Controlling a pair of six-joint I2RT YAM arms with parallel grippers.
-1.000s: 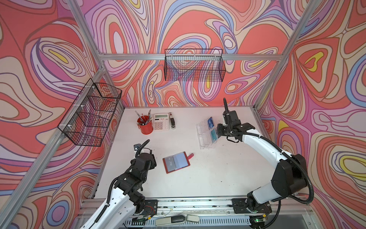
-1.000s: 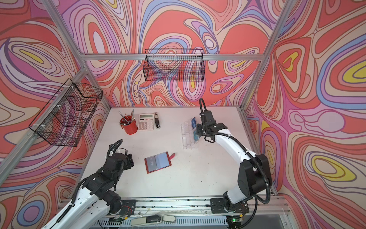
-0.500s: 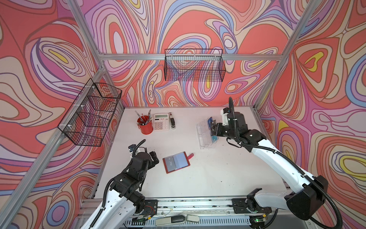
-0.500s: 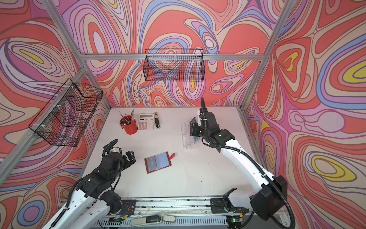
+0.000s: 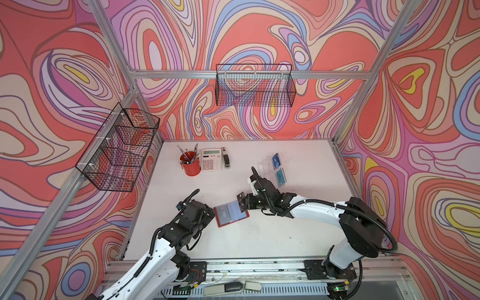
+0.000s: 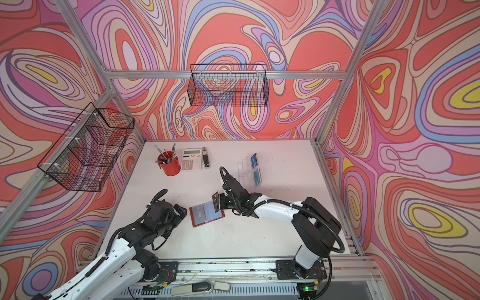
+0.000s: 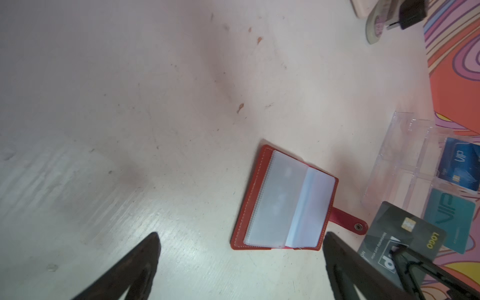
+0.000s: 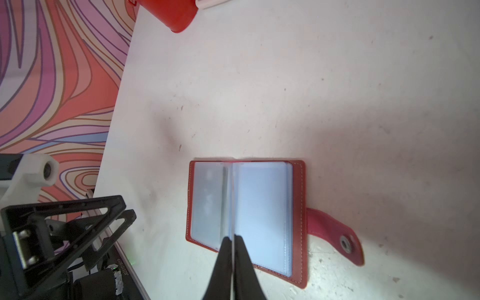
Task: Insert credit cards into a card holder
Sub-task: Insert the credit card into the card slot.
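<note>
Starting at the far left, noting a black wire basket [image 5: 117, 150] hanging on the side wall, well apart from the white surface [image 5: 259, 239]. Moving rightward along the back, finding a red pen cup [image 5: 191, 166], a calculator [image 5: 211, 159] and a stapler [image 5: 226, 161] standing side by side. Nearer the front, seeing the left gripper [image 5: 211, 211] hovering low with jaws spread wide, holding nothing, tips just beside the left edge of the card holder [image 5: 228, 213]. Finding that red card holder lying flat and open near the middle of the surface, greyish clear sleeves facing up, snap tab [image 8: 335, 236] sticking out on its right side. Just right of it, watching the right gripper [image 8: 233, 237] reaching in from the right, jaws pinched tight on a dark grey credit card [image 7: 405, 233], gripping it on edge over the right side of the open sleeves; not managing to judge any contact with them. Farther right and back, spotting a clear acrylic stand [image 5: 265, 168] carrying a blue credit card [image 5: 275, 159] toward the back and a teal credit card [image 5: 280, 177] nearer the front, both well apart from the card holder.
</note>
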